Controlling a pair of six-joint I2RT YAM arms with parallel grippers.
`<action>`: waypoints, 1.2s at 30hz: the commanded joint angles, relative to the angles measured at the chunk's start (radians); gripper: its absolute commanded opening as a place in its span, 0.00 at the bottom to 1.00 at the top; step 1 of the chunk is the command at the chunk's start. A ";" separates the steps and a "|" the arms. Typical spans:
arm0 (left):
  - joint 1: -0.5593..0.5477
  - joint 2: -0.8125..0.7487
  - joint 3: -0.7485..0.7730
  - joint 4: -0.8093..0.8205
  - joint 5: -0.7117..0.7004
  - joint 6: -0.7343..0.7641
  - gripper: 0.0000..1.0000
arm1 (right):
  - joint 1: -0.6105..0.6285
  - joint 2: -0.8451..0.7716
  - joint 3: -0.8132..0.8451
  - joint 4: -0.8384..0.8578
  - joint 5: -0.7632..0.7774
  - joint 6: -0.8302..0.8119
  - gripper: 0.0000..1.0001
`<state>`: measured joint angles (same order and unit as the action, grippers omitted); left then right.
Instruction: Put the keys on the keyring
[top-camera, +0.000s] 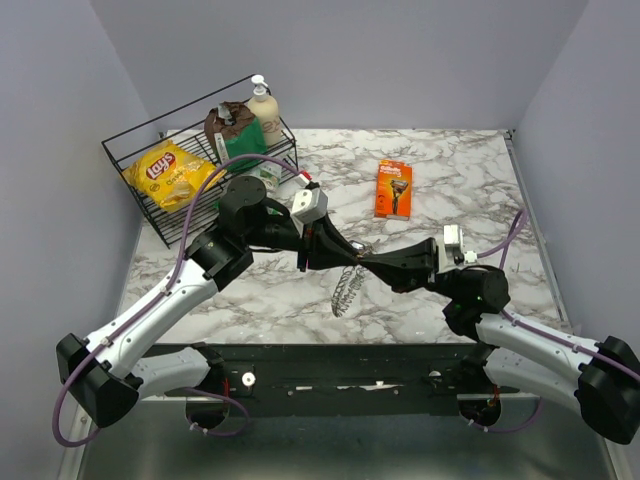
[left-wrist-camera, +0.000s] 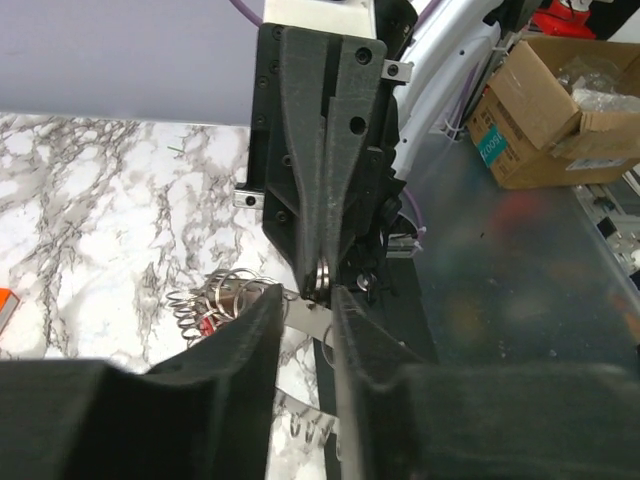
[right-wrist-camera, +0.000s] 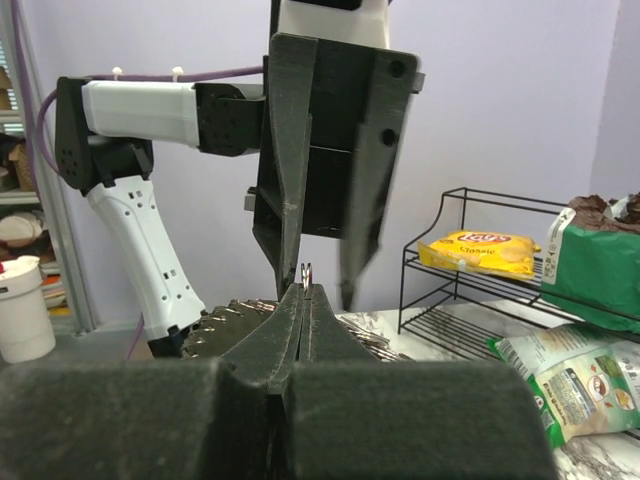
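The keyring (top-camera: 347, 282) hangs over the desk (top-camera: 450, 180), its long axis pointing toward the near edge. The right end effector (right-wrist-camera: 303, 292) is closed, pinching its top. The left end effector (left-wrist-camera: 308, 298) straddles it with fingers parted, grip unclear.

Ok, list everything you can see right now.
keyring: one, silver, centre, held by right gripper
razor pack: one, orange, far centre
wire basket: one, black, far left
chip bag: one, yellow, in basket
other bags: two at least, brown and green, in basket
pump bottle: one, cream, in basket
cardboard box: one, brown, background of left wrist view
left gripper: one, black, at the keyring, grip unclear
right gripper: one, black, shut on keyring
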<state>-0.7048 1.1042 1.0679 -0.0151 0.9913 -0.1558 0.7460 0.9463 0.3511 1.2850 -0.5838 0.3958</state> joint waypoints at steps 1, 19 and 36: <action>-0.009 0.005 0.035 -0.052 -0.043 0.045 0.25 | 0.003 -0.007 0.019 0.224 0.004 0.000 0.01; -0.032 0.052 0.201 -0.368 -0.259 0.211 0.00 | 0.003 -0.029 0.020 0.134 0.024 -0.038 0.28; -0.127 0.151 0.467 -0.859 -0.575 0.450 0.00 | 0.001 -0.116 0.304 -0.800 0.062 -0.379 0.79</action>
<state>-0.8036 1.2449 1.4761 -0.7490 0.5167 0.2272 0.7406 0.8024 0.6197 0.7002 -0.5163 0.1089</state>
